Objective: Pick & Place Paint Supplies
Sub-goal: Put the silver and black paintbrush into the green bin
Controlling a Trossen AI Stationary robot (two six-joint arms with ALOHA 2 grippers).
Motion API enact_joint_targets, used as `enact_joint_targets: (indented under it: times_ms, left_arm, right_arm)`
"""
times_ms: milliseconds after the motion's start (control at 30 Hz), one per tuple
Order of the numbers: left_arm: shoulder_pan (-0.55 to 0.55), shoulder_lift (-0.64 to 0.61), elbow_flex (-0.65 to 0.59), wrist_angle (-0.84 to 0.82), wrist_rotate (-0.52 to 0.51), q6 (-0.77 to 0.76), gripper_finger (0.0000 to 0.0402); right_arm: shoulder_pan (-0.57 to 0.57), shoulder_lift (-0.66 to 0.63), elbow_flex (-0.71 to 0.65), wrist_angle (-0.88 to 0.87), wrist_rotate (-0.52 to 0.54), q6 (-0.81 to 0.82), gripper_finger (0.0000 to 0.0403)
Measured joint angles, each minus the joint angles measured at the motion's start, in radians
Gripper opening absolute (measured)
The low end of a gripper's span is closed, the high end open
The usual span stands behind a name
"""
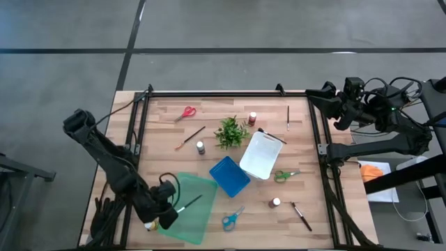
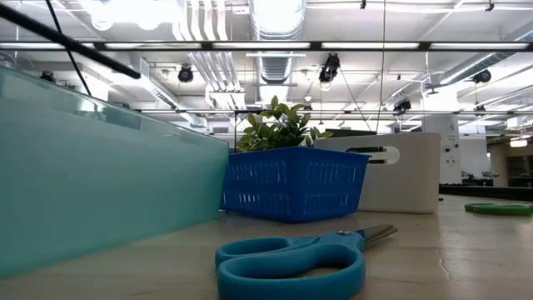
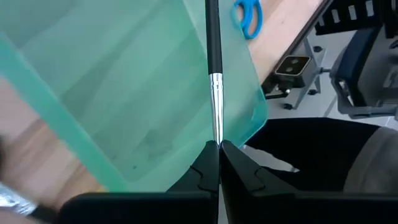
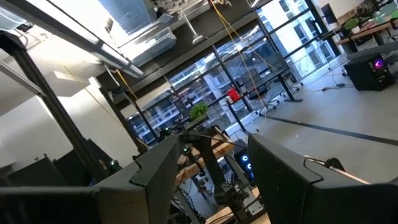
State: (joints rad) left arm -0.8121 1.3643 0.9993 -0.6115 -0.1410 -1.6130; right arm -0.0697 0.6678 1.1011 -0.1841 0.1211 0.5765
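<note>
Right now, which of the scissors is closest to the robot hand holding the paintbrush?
The blue scissors, lying beside the green tray where the left gripper holds the brush. The red and green pairs lie farther away.

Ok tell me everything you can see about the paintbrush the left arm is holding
The paintbrush is thin, with a long black handle and a shiny silver ferrule. The left pincer is shut on its bristle end, so the bristles are hidden between the fingers. The handle sticks straight out ahead of the pincer, over the translucent green tray at the table's front left. Whether it touches the tray cannot be told. In the high view it lies slanted across the tray.
</note>
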Motion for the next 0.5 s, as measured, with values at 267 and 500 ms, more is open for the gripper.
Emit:
enact_joint_targets:
  times_ms: [267,500]
  left_arm:
    - [0.003,0.06,-0.011,0.013,0.002,-0.024,0.0023]
    - [0.006,0.06,-0.011,0.016,0.001,-0.017,0.0066]
  right_arm:
    - [0.0,0.0,0.0,0.0,0.0,-0.002,0.0192]
    - [0.0,0.0,0.0,0.0,0.0,-0.005,0.0192]
